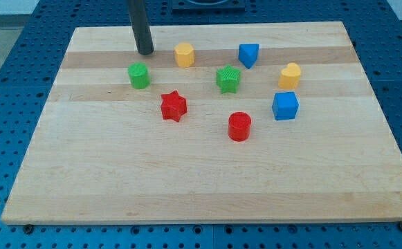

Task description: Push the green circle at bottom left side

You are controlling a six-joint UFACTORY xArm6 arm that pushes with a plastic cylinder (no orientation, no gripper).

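The green circle (139, 75) is a small green cylinder standing on the wooden board (117, 180) in the upper left part of the view. My tip (144, 52) is the lower end of a dark rod that comes down from the view's top. It rests on the board just above the green circle, slightly to its right, with a small gap between them.
A yellow hexagon block (184, 54) lies right of my tip. A red star (174, 106), a green star (228, 79), a red cylinder (239, 126), a blue triangular block (248, 54), a blue cube (285, 106) and a yellow heart-like block (290, 75) lie further right.
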